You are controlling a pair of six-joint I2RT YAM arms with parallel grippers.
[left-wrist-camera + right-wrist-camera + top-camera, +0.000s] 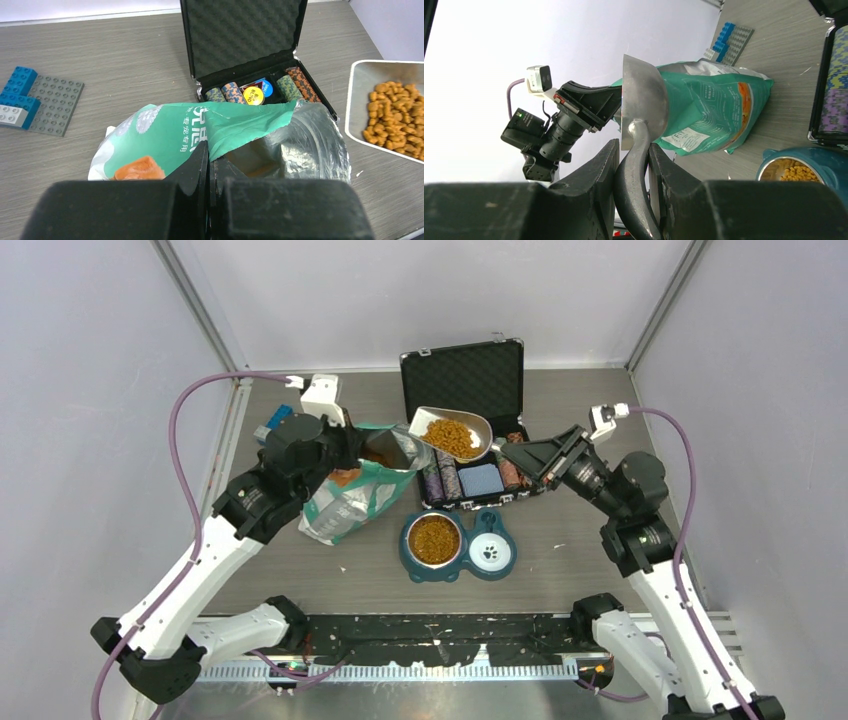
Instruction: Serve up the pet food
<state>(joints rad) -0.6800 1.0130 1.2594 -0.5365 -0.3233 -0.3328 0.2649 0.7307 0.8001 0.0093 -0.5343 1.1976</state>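
Note:
Pet food [452, 437] fills a metal scoop [428, 420] that hangs level above the open chip case. My right gripper [634, 147] is shut on the scoop's handle [633, 175], and the back of the scoop's bowl [644, 95] faces the camera. More pet food [434, 538] lies in the left cup of a teal double bowl [463, 570]; its white right cup [490, 552] holds none. My left gripper [209, 150] is shut on the torn rim of the teal-and-white bag [165, 135], holding its foil mouth [310, 145] open. The loaded scoop [365, 80] shows at the right of the left wrist view.
An open black case [462, 375] with rows of poker chips [445, 480] stands behind the bowl. A grey building plate with blue bricks [52, 102] lies at the far left. Loose crumbs dot the table near the bowl. Grey walls close in on both sides.

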